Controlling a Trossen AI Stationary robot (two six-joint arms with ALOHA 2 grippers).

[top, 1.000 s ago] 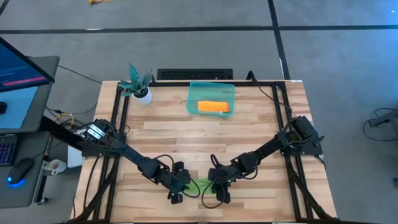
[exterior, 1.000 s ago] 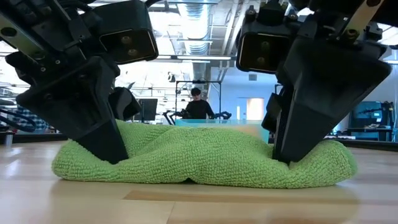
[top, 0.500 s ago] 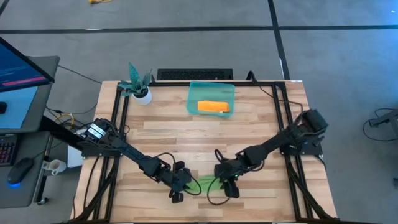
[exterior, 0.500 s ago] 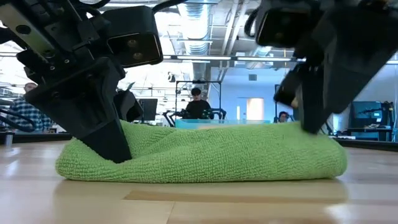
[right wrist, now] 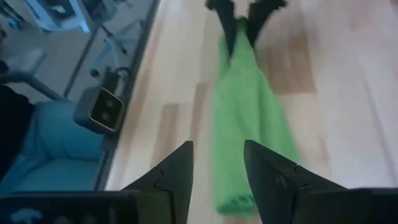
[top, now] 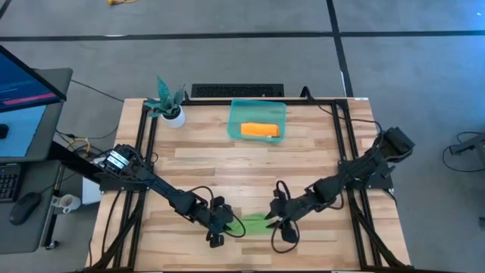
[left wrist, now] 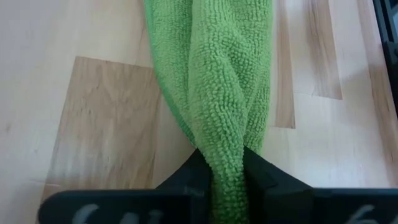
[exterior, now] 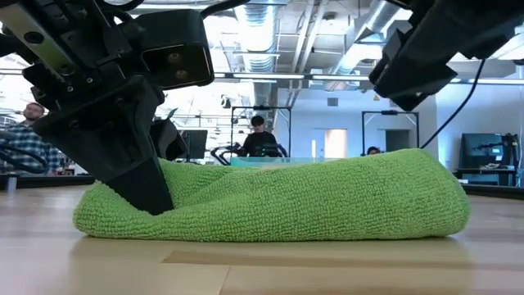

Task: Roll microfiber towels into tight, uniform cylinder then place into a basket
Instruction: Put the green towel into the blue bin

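The orange towel already lay in the basket. The left gripper clenched one end of the rolled green towel; the right gripper hung above its other end (fingers apart, holding nothing). Basketing remained.

Front-centre table edge: green towel lies rolled, its left end blocked by the left gripper clamped on it — right end free, right gripper lifted clear above. Basket and plant occupy the far edge; mid-table boards are open.
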